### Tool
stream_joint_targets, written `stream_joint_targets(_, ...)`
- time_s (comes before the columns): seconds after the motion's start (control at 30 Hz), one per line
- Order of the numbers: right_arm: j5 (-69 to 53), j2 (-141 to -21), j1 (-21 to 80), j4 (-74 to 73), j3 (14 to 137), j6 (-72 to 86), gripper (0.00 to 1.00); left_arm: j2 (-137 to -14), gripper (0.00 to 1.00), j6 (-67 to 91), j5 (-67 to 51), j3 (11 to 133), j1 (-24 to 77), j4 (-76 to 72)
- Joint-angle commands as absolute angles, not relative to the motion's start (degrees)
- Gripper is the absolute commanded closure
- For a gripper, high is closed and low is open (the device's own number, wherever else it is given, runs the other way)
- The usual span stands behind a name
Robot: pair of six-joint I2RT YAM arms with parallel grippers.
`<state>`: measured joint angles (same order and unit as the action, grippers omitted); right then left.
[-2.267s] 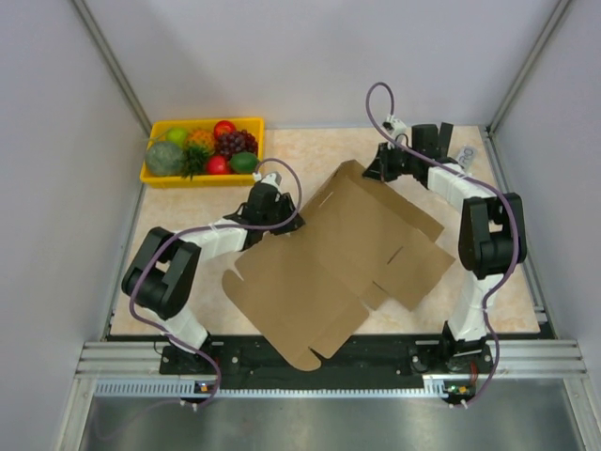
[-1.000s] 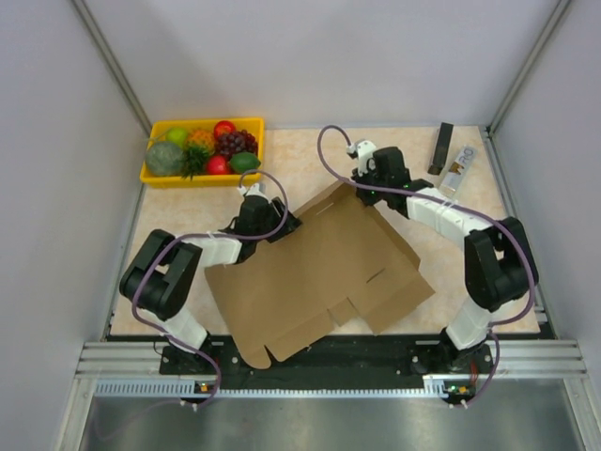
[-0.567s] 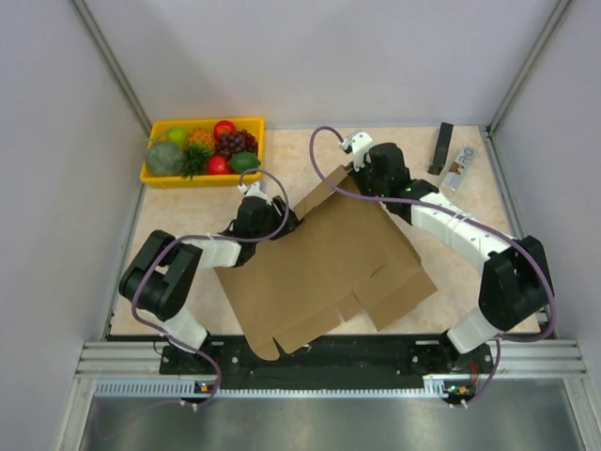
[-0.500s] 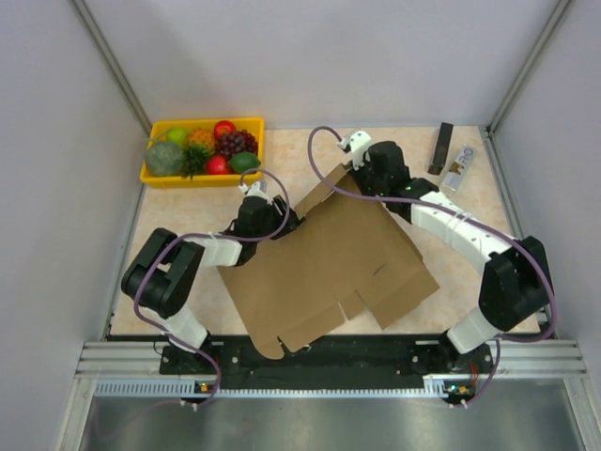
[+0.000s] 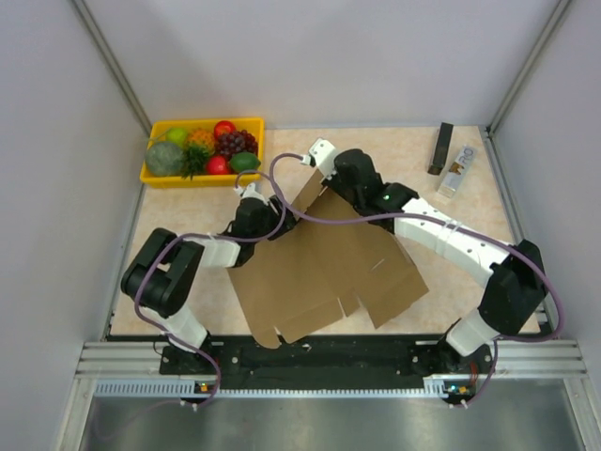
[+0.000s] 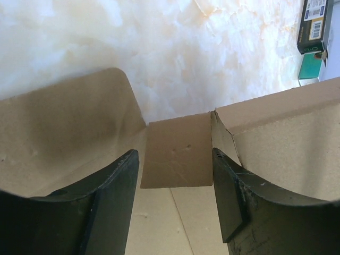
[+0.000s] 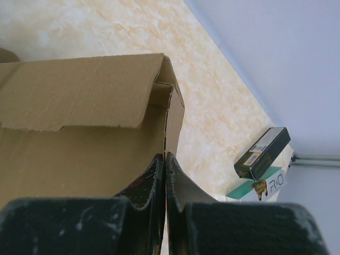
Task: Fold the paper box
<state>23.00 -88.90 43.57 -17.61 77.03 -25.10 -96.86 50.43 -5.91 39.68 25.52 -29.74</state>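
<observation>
1. The left gripper (image 6: 175, 159) has its jaws fairly wide and is holding nothing. A small tab of the brown corrugated cardboard paper box (image 5: 324, 272) sits just ahead, between its fingers.
2. The sheet has stayed in about the same place over the last second, and it lies between both grippers.
3. The right gripper (image 7: 165, 159) is clamped shut and has swung left, with the far panel now standing upright at its tips. Can't tell if it's pinching or pushing. I'd guess the first wall's going up.

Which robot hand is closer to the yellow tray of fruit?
Left. The left gripper is a little nearer than the fruit tray and to its right. The right gripper is farther right, pinching the paper box.
</observation>
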Motion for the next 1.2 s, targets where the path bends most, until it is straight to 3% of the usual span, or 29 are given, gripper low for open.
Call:
stream_joint_targets(0.0,21.27,-88.42,46.23,-18.64,79.02,-25.40,1.00,-93.52,0.38,51.68,-5.97,34.81,24.18,-35.94)
stream_joint_targets(0.37,19.16,-87.72,46.32,-17.49,76.29,-31.02,1.00,-88.78,0.34,50.99,-15.02,30.50,20.48,-33.76)
stream_joint_targets(0.57,17.67,-87.10,46.32,-17.23,76.20,-32.87,1.00,-83.25,0.36,47.03,-13.45,29.27,20.39,-27.69)
stream_joint_targets(0.67,18.36,-87.27,46.58,-17.40,75.94,-33.57,1.00,-80.08,0.32,45.80,-10.90,28.83,20.30,-23.75)
stream_joint_targets(0.77,19.16,-86.93,46.67,-17.23,76.11,-34.45,1.00,-77.17,0.22,45.18,-9.06,27.07,20.30,-23.38)
stream_joint_targets(0.87,19.25,-86.31,46.67,-16.70,76.46,-35.50,1.00,-76.73,0.20,45.18,-8.61,25.93,20.30,-23.73)
stream_joint_targets(1.0,19.51,-86.13,46.58,-16.26,76.03,-36.56,1.00,-76.64,0.26,45.79,-8.00,24.79,20.22,-24.61)
stream_joint_targets(1.07,20.56,-86.13,46.23,-15.03,74.63,-37.09,1.00,-75.94,0.34,46.84,-6.95,24.52,19.87,-24.17)
stream_joint_targets(1.17,18.99,-85.17,44.13,-14.15,73.39,-36.13,1.00,-75.59,0.32,46.58,-8.34,24.35,18.81,-25.57)
